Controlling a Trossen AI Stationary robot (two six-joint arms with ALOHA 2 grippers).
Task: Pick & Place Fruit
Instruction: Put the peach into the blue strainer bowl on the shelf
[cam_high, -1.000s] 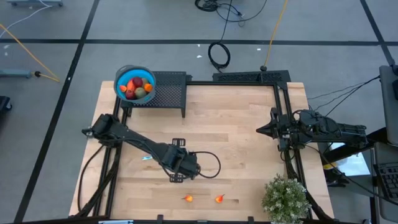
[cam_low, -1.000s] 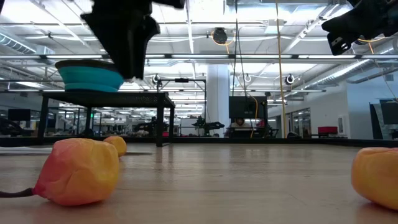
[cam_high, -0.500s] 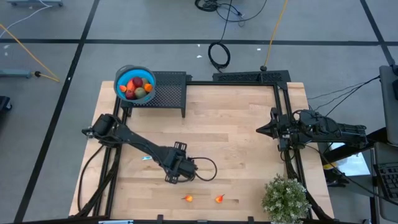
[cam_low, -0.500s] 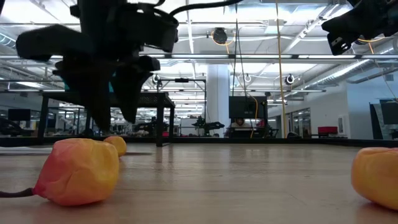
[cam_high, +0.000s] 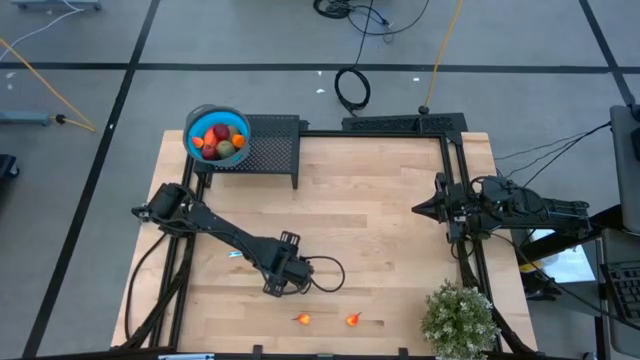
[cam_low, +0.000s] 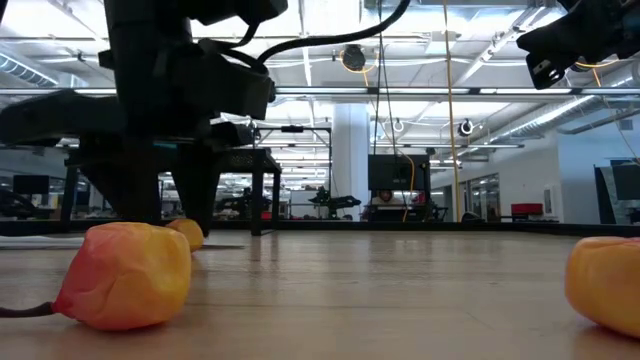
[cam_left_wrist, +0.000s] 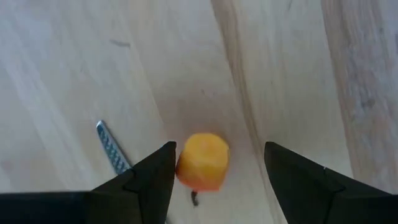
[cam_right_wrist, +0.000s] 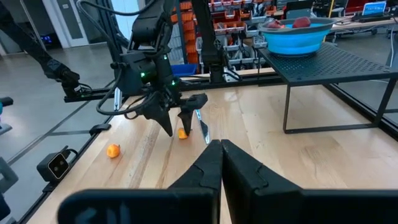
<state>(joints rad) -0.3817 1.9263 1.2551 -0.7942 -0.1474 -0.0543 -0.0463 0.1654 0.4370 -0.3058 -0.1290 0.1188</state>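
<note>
A small orange fruit (cam_left_wrist: 203, 160) lies on the wooden table. My left gripper (cam_left_wrist: 217, 180) points down over it, open, with one finger on each side; the fruit lies closer to one finger (cam_left_wrist: 152, 177). The low view shows this fruit (cam_low: 186, 233) between the lowered fingers of my left gripper (cam_low: 172, 215). Two more orange-red fruits (cam_high: 303, 319) (cam_high: 352, 320) lie near the table's front edge. The blue bowl (cam_high: 217, 135) holds several fruits and stands on a black mesh stand (cam_high: 270, 145). My right gripper (cam_right_wrist: 219, 163) waits shut at the table's right side.
A slim silver knife (cam_left_wrist: 112, 149) lies on the table close beside the fruit under my left gripper. A potted plant (cam_high: 458, 320) stands at the near right corner. A black cable loops in the air beside my left arm (cam_high: 335, 272).
My left gripper has come down toward the table and rolled a little about its own axis. Its fingers now reach down on either side of the small orange fruit. The fruit has stayed where it was.
</note>
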